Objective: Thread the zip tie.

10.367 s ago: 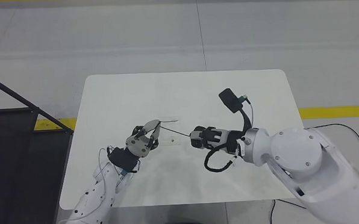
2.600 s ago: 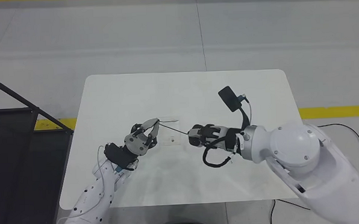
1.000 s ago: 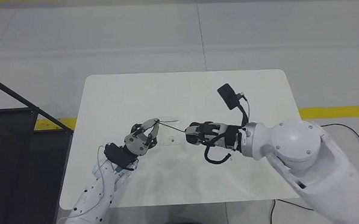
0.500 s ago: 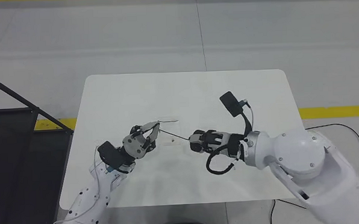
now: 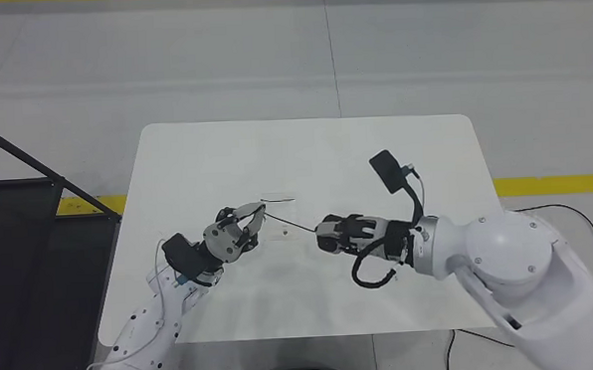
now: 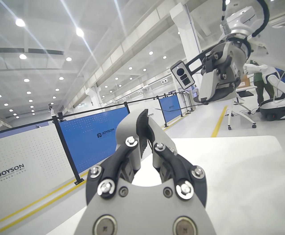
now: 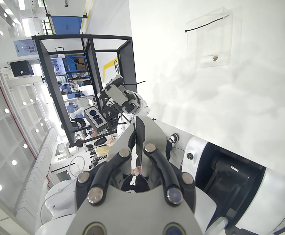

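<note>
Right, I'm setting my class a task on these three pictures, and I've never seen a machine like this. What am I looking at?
It is a two-armed robot working at a white table. The overhead picture comes from a camera above its arms, looking down. The other two come from cameras on its left and right wrists, each looking out past that arm's own fingers. The left gripper and the right gripper are both shut, and a thin black zip tie is held stretched between them. On the table lies a clear square tray with a second zip tie across it.
</note>
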